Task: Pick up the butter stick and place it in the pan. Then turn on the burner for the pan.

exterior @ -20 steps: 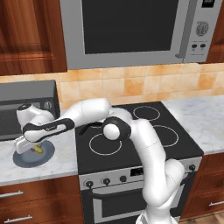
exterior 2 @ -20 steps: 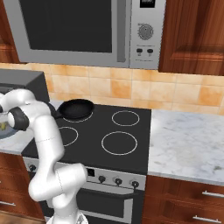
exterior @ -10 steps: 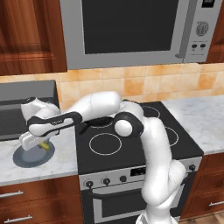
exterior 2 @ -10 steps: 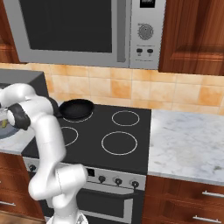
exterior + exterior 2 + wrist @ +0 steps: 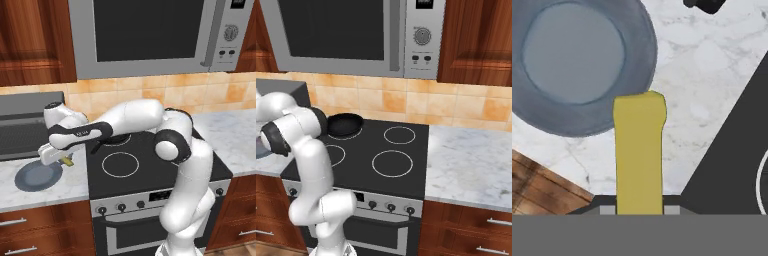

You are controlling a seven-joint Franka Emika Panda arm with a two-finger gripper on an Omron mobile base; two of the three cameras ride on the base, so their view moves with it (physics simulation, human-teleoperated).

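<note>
Gripper [image 5: 64,159]: seen at centre left of the left base view, at the end of the arm stretched leftward across the cooktop [image 5: 150,165]. Its jaws are closed narrowly on the butter stick [image 5: 67,161], whose yellow end shows just below the hand, above the marble counter [image 5: 70,182] at the cooktop's left edge.

Hand view: the butter stick [image 5: 639,155] rises from the bottom centre of the frame, clamped between the two finger tips. Its far end overlaps the rim of the plate [image 5: 572,65], which occupies the upper left of the frame. The marble counter [image 5: 707,85] lies to the right of the stick, and the black cooktop [image 5: 732,165] takes the lower right corner.

Plate [image 5: 38,175]: blue-grey, flat on the counter at lower left of the left base view, nothing on it.

Pan [image 5: 345,124]: black, sitting on the rear left of the cooktop [image 5: 381,160], at centre left of the right base view, well apart from the butter stick. Nothing lies in the pan.
</note>
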